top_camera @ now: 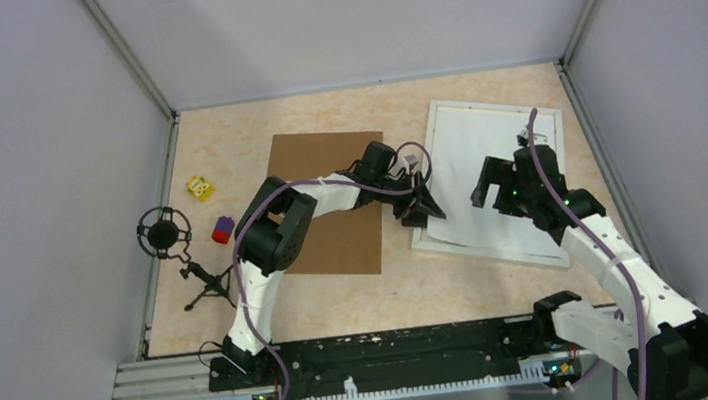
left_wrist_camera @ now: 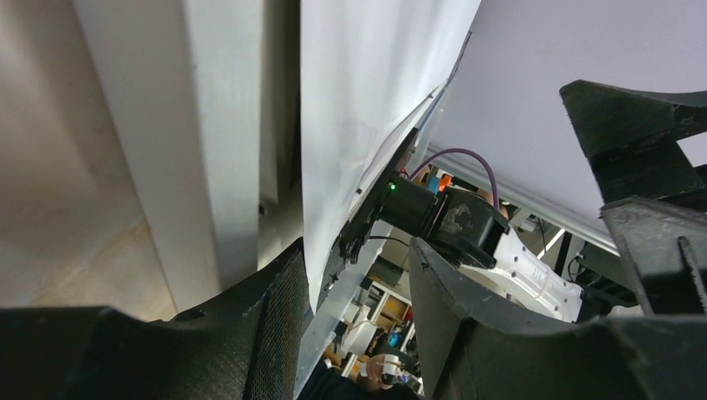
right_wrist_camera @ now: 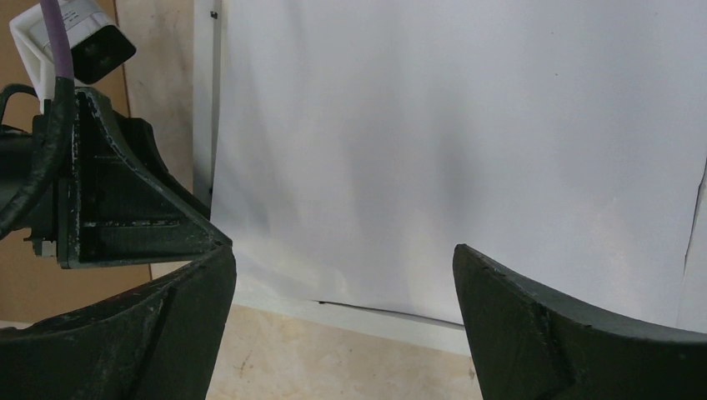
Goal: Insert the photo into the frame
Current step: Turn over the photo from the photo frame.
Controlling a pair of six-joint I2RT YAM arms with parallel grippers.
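Note:
The frame lies flat at the right of the table, its thin white bars showing round a white sheet. That sheet is the photo, white back up and slightly askew; its printed side does not show. My left gripper is at the photo's left edge. In the left wrist view the lifted edge of the photo runs between the left gripper's jaws, against the left pad and well clear of the right finger, beside a frame bar. My right gripper hovers open over the photo.
A brown board lies left of the frame, partly under my left arm. A yellow toy, a purple and red block and a small black tripod stand sit at the far left. Grey walls enclose the table.

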